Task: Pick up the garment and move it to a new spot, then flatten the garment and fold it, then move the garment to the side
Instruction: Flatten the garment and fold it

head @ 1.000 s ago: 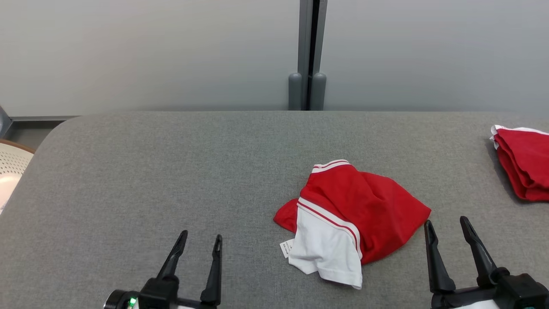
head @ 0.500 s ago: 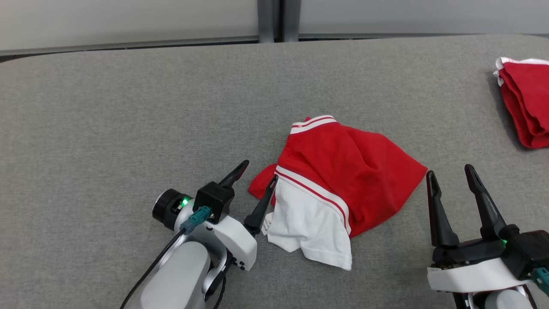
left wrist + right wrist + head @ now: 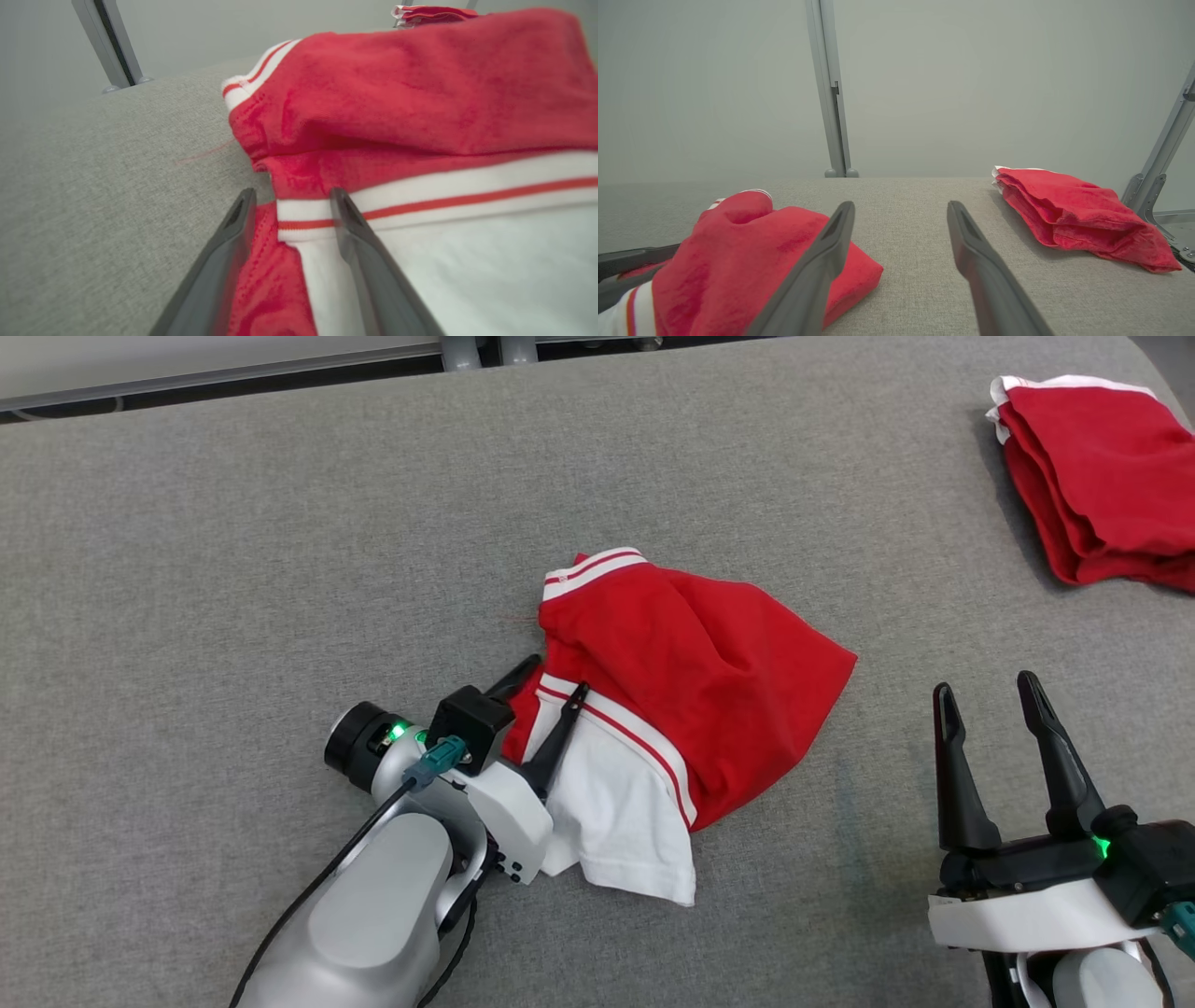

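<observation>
Centre of the grey padded table (image 3: 233,569), a little toward the robot: one garment (image 3: 709,663), red knit with a white panel (image 3: 616,812) and a white-and-red striped band (image 3: 621,735), lying crumpled in a loose mound and partly doubled over itself. Condition: unfolded and unflattened. Handling, by judgement: light, soft and wholly limp, so it is likely to sag and trail from any single pinch. It is not fragile, and the napped surface should cling to the cloth-covered table rather than slide. Best hold, by judgement: the striped band, where the fabric looks thickest and least likely to slip out, with a second hold at the far red corner (image 3: 840,658) when spreading. Left gripper (image 3: 558,674): low at the garment's left edge, its fingers apart and astride the band end, with red cloth and white trim lying between them but not visibly pinched. Right gripper (image 3: 984,684): spread wide, holding nothing, over bare table just right of the garment. Also present: a second red garment (image 3: 1092,476), folded, at the table's far right corner, well apart.
</observation>
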Motion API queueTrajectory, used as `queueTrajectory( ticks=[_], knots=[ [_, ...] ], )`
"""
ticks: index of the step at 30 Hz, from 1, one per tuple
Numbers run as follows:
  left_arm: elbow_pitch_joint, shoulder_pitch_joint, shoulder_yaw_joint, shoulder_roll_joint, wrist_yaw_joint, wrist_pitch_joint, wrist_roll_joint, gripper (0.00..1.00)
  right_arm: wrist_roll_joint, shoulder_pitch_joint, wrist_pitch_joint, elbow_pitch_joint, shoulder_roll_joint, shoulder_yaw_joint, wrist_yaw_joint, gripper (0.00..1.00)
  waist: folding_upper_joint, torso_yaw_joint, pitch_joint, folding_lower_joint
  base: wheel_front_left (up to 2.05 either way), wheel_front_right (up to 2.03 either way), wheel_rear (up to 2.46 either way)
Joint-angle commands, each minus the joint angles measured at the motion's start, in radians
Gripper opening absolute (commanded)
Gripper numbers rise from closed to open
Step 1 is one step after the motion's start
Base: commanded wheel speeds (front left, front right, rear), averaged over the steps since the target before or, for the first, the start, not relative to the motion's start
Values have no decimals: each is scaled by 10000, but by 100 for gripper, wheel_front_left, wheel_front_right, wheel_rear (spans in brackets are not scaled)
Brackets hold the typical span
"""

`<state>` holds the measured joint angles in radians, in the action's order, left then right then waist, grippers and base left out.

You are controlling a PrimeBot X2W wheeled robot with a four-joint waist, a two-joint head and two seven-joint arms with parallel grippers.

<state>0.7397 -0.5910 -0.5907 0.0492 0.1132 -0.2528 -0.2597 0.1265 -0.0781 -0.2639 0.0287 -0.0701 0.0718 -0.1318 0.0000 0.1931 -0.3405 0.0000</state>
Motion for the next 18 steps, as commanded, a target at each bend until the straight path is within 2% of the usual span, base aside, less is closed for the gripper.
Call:
queueTrajectory(
  ticks=[1, 12, 15, 18],
  knots=[
    [16, -148, -34, 55, 29, -36, 88, 0, 77, -70, -4, 18, 18, -43, 21, 100, 0, 32, 5, 0, 0, 0, 0],
    [-900, -66, -292, 141, -83, -130, 385, 0, -45, 47, -4, 75, 72, -140, 21, 100, 0, -34, 278, 0, 0, 0, 0],
    [-1447, -111, -475, 97, 28, 67, 97, 0, -61, 77, -4, 136, 83, -102, 21, 100, 0, 33, 500, 0, 0, 0, 0],
    [-2306, -424, -726, 63, 158, 929, -930, 0, 13, 16, -4, 189, 110, -23, 21, 100, 0, 263, 731, 0, 0, 0, 0]
  ],
)
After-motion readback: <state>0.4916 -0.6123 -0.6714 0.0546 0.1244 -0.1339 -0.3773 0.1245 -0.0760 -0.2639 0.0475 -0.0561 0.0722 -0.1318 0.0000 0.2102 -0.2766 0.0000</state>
